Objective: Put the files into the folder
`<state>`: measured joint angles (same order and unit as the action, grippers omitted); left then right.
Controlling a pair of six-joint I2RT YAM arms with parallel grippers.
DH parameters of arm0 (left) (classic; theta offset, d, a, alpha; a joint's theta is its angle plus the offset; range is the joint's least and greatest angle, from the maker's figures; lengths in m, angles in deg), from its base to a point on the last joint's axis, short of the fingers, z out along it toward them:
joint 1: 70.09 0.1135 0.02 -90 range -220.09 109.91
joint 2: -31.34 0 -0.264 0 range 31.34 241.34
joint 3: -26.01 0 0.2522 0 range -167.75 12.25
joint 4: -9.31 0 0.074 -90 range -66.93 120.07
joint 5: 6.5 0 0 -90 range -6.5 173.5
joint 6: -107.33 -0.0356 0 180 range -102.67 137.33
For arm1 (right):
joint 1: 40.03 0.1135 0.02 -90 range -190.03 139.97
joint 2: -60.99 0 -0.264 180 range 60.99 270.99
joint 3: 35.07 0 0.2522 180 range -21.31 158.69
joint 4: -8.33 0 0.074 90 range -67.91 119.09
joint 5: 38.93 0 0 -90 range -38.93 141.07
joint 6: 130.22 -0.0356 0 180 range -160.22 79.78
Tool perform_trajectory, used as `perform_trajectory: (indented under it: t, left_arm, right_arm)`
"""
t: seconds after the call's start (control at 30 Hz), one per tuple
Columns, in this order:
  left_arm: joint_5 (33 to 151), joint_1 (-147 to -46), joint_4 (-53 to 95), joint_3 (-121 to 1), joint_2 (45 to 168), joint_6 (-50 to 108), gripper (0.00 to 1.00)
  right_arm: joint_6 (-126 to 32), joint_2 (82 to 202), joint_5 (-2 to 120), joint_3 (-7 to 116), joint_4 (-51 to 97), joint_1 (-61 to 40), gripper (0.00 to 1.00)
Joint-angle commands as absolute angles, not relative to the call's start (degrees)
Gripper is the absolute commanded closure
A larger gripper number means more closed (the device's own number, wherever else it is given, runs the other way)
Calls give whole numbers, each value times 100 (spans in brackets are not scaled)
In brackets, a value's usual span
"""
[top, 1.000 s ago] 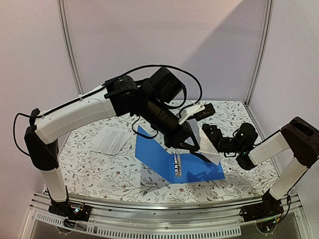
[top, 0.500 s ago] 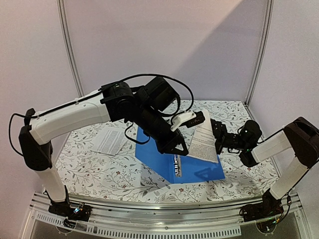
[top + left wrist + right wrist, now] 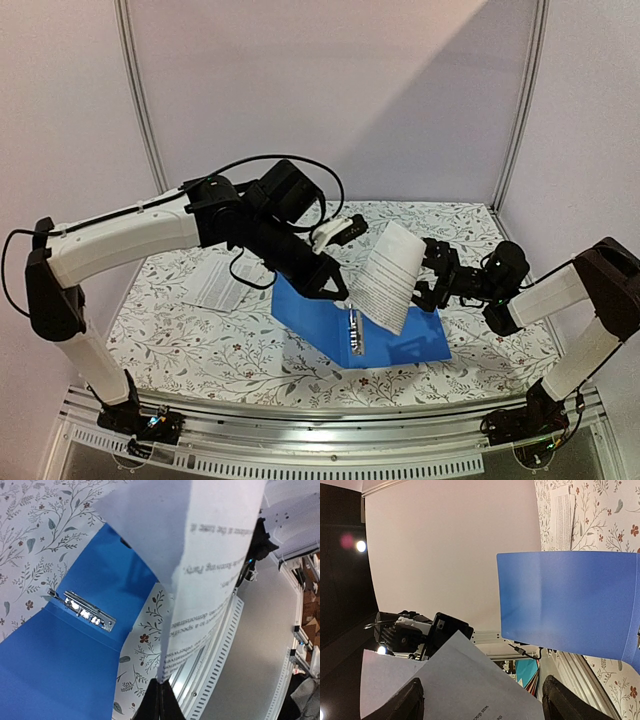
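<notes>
The blue folder [image 3: 400, 345] lies open on the table, its left cover [image 3: 300, 305] tilted up and its metal rings [image 3: 354, 332] along the spine. My left gripper [image 3: 340, 290] is shut on the lower corner of one file [image 3: 388, 275], a white printed sheet held upright above the folder. The left wrist view shows the closed fingertips [image 3: 160, 692] pinching that file [image 3: 210, 555] over the folder [image 3: 60, 665] and rings [image 3: 85, 611]. My right gripper [image 3: 430, 275] is open at the file's right edge. In the right wrist view its jaws stand wide apart on either side of the file [image 3: 470, 690].
A second file [image 3: 220, 280] lies flat on the floral tablecloth, left of the folder; it also shows in the right wrist view [image 3: 565, 515], beyond the blue cover [image 3: 570, 600]. The metal table rail [image 3: 330, 440] runs along the near edge.
My left arm has drawn back to the left, carrying the file up and left over the folder. My right gripper has stayed nearly in place by the file's right edge.
</notes>
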<state>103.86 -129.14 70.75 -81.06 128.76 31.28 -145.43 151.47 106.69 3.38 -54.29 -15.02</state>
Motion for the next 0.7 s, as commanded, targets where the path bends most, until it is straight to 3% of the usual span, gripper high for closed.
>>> perform_trajectory:
  t: [0.0, 0.17, 0.47, 0.67]
  left_arm:
    - [10390, -12697, 6474, -7816, 12732, 3559, 100]
    - [10500, -12674, 5976, -7793, 12512, 3565, 100]
    - [10582, -12705, 4733, -7693, 12322, 3856, 100]
    - [10198, -12767, 4148, -7834, 12509, 4022, 100]
  right_arm:
    - [-14534, 15072, 10570, 314, -8001, -1528, 20]
    - [-14458, 15079, 10533, 227, -8004, -1555, 19]
    - [-13994, 15125, 10248, 118, -8012, -1560, 5]
    - [-14256, 15265, 10109, 253, -8012, -1410, 2]
